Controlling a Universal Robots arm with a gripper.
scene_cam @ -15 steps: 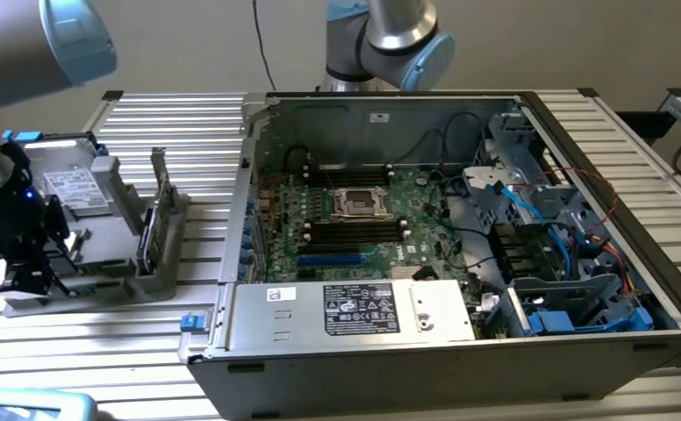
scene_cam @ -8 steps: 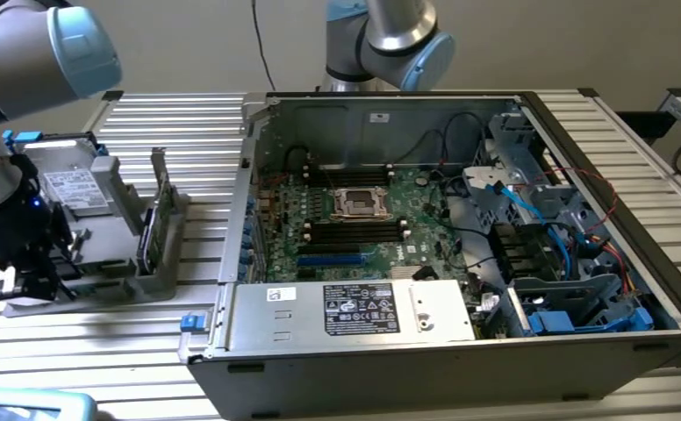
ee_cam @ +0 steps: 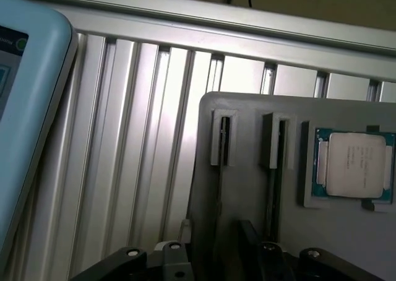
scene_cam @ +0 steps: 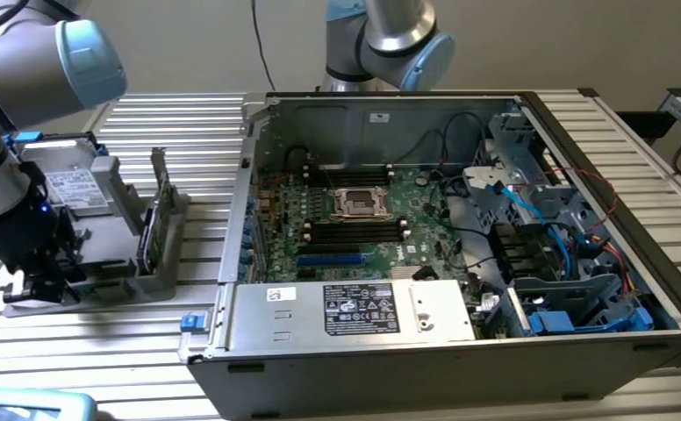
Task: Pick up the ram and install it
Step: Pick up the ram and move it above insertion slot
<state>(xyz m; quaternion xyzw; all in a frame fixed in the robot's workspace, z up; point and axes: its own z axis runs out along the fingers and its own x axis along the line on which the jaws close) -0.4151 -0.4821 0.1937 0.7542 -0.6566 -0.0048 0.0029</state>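
Your hand is hanging low at the exterior view's far left, over the left end of the grey holder. It is carrying nothing that you can see, and it is standing part open.

Just to its right the boxy drive is resting in the holder. Close by your gripper the ram is standing on its long edge in a narrow groove, probably so that its top edge is offering itself to a grasp from above.

The holder is sitting on the slatted bench, apart from the open computer case. Inside the case the motherboard is lying face up. Its long black memory slots are running beside the processor socket, likely so a stick can go straight down into them.

The wrist view is giving you the holder from above. Two grooves are running lengthwise, each holding a thin dark stick of ram, with a square silver processor seated in its pocket beside them.

The exterior view is giving you what that close look is missing: how the holder, the ram and the case are lying relative to one another.
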